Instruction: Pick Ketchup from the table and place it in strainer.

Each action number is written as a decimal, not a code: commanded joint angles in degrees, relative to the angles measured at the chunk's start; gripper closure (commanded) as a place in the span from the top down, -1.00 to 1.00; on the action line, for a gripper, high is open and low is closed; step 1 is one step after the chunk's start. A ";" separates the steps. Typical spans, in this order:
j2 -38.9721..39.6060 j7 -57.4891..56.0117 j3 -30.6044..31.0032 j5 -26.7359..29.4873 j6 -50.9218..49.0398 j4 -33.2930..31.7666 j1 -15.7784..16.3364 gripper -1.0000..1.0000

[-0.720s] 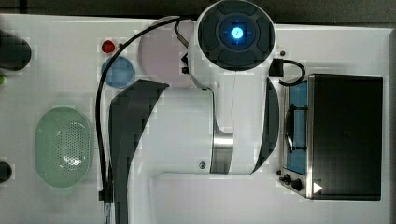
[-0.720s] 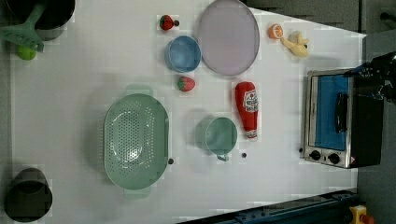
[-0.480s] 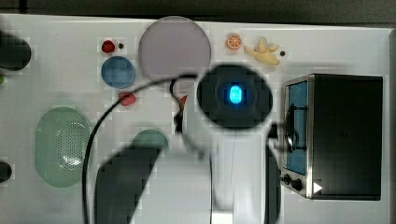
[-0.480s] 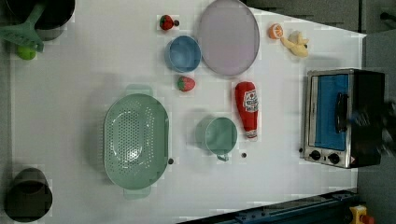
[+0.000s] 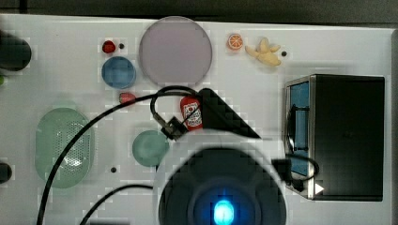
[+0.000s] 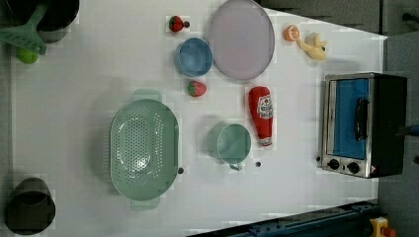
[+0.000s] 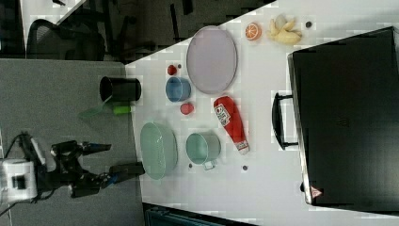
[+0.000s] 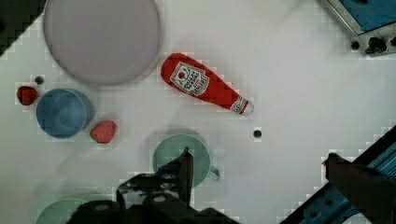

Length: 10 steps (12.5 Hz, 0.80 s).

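The arm (image 5: 220,187) is being seen at the top view's lower edge, whereas moments earlier its body was covering the upper middle of that view. Through that shift the lilac plate (image 5: 174,49) and most of the scene are being uncovered. The tabletop (image 6: 74,98) is being left as it was: nothing on it has been displaced between the earlier left views and the current one.

The strainer (image 6: 116,148) is sitting empty, well apart from the tool (image 8: 258,156), with part of its rim being glimpsed past the tool's body in the wrist view. The Ketchup (image 8: 201,86) is lying on its side on the tabletop, untouched, out beyond the tool's fingertips and not between them. It is just beside the green cup (image 8: 170,156), which is being partly hidden by one finger.

The tool is being held fully spread and is gripping nothing, as is also being shown in the right view (image 7: 124,157).

The arm's move is being judged as an approach that is bringing the bottle into the wrist camera's sight. The pick is not yet being made. A descent onto the bottle's body, with the fingers being aligned across its narrow width, is being judged the next requirement.
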 commanded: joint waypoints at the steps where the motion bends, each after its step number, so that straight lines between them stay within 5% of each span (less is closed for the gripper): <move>1: 8.57 -5.78 0.56 0.36 3.95 -4.87 -0.64 1.00; 10: 18.58 -50.01 0.75 0.28 32.34 -17.04 -0.59 1.00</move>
